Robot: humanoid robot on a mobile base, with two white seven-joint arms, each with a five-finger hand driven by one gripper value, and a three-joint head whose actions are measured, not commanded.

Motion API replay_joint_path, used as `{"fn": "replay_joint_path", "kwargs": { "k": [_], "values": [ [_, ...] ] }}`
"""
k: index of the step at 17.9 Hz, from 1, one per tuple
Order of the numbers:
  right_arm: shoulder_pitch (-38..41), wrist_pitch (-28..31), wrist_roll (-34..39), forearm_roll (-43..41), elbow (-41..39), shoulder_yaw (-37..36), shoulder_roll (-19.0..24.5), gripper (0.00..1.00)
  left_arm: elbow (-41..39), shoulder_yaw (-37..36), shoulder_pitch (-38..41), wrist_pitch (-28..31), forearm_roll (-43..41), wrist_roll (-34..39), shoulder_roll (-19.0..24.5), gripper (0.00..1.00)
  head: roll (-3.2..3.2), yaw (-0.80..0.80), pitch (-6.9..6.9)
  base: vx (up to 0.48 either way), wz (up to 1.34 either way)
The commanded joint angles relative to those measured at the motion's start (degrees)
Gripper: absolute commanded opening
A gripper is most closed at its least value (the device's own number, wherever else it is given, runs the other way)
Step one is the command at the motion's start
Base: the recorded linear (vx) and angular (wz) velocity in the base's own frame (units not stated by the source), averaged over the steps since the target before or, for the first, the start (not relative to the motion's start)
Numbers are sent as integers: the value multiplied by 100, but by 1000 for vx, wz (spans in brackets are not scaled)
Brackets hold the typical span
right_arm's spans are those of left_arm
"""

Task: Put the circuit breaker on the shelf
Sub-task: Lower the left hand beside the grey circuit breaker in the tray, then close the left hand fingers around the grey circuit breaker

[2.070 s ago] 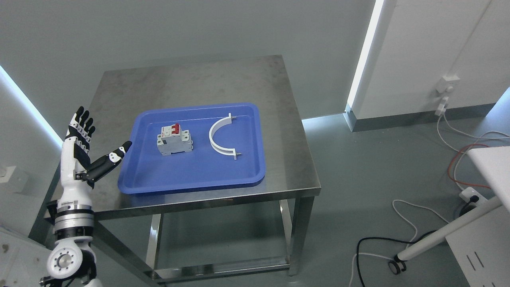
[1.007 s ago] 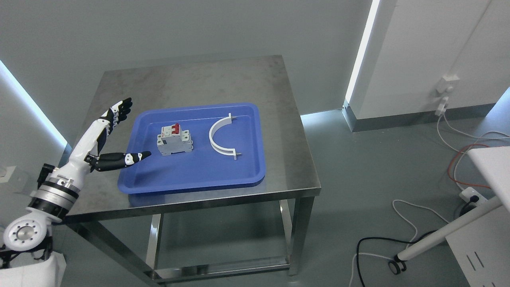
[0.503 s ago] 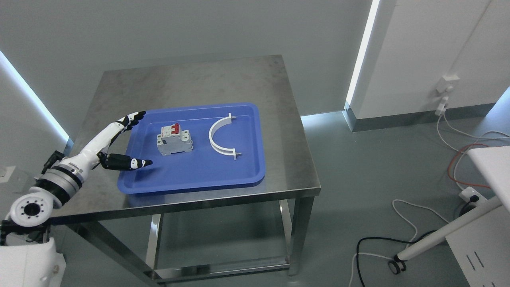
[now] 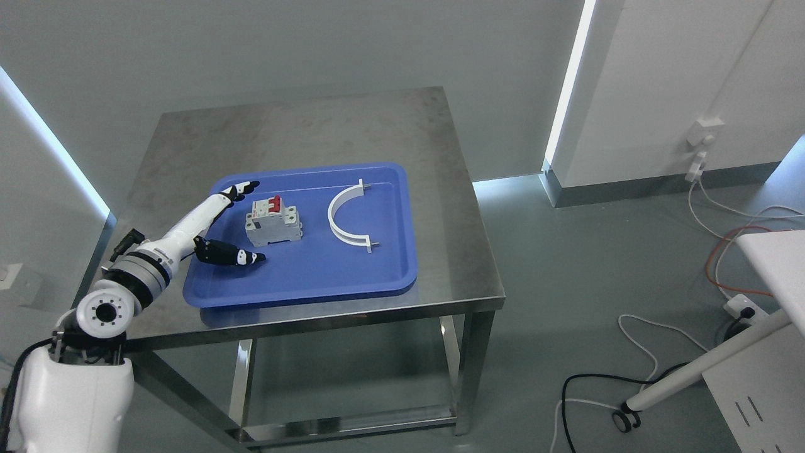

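A grey circuit breaker (image 4: 273,221) with red switches lies in a blue tray (image 4: 314,280) on a steel table (image 4: 302,126). My left hand (image 4: 242,223) reaches in over the tray's left side, open, with the thumb (image 4: 236,257) below and the fingers (image 4: 242,187) above, just left of the breaker. The hand holds nothing and I cannot tell if it touches the breaker. No shelf shows in this view. The right arm is out of view.
A white half-ring clamp (image 4: 346,217) lies in the tray to the right of the breaker. Cables (image 4: 635,352) and a white wheeled stand (image 4: 704,371) are on the floor at the right. A power strip (image 4: 742,308) lies there too.
My left arm has swung down from upright and reached right over the tray, up to the breaker. The hand stays open. The view has shifted slightly.
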Motion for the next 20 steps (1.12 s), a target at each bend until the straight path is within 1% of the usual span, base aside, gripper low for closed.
{"fn": "replay_joint_path", "kwargs": {
  "k": [1, 3, 4, 6, 7, 8, 12, 13, 15, 16, 17, 18, 19, 20],
  "values": [
    [0, 174, 6, 1, 0, 114, -100, 100, 632, -53, -227, -206, -205, 18, -395, 52, 0, 0, 0, 0, 0],
    [0, 174, 6, 1, 0, 114, -100, 100, 914, 88, -289, -610, -241, 193, -378, 42, 0, 0, 0, 0, 0],
    [0, 174, 6, 1, 0, 114, -100, 100, 1002, 228, -298, -777, -241, 359, -386, 34, 0, 0, 0, 0, 0],
    [0, 174, 14, 1, 0, 114, -100, 100, 1012, 640, -307, -884, -223, 466, -500, 27, 0, 0, 0, 4, 24],
    [0, 165, 14, 1, 0, 114, -100, 100, 1012, 816, -315, -884, -197, 449, -649, 24, 0, 0, 0, -1, 13],
    [0, 174, 6, 1, 0, 114, -100, 100, 1012, 931, -307, -884, -197, 423, -729, 24, 0, 0, 0, -1, 13],
    [0, 174, 6, 1, 0, 114, -100, 100, 1073, 976, -87, -919, -153, 388, -756, 20, 0, 0, 0, -1, 9],
    [0, 165, 14, 1, 0, 114, -100, 100, 1073, 1046, -96, -989, -92, 405, -860, 19, 0, 0, 0, 0, 0],
    [0, 174, 6, 1, 0, 114, -100, 100, 995, 1509, -270, -1112, 302, 431, -1403, 19, 0, 0, 0, 6, -39],
    [0, 174, 6, 1, 0, 114, -100, 100, 899, 1817, -420, -1295, 670, 458, -1491, 19, 0, 0, 0, 5, -27],
    [0, 174, 6, 1, 0, 114, -100, 100, 741, 2002, -430, -1706, 856, 510, -1491, 19, 0, 0, 0, 5, -27],
    [0, 165, 14, 1, 0, 114, -100, 100, 652, 2030, -421, -1945, 893, 711, -1491, 19, 0, 0, 0, 0, 0],
    [0, 174, 6, -8, 0, 114, -100, 100, 599, 2057, -421, -2043, 937, 1191, -1491, 19, 0, 0, 0, 0, 0],
    [0, 174, 6, 1, 0, 114, -100, 100, 581, 2135, -421, -2079, 1094, 1901, -1491, 20, 0, 0, 0, 13, -53]
  ]
}}
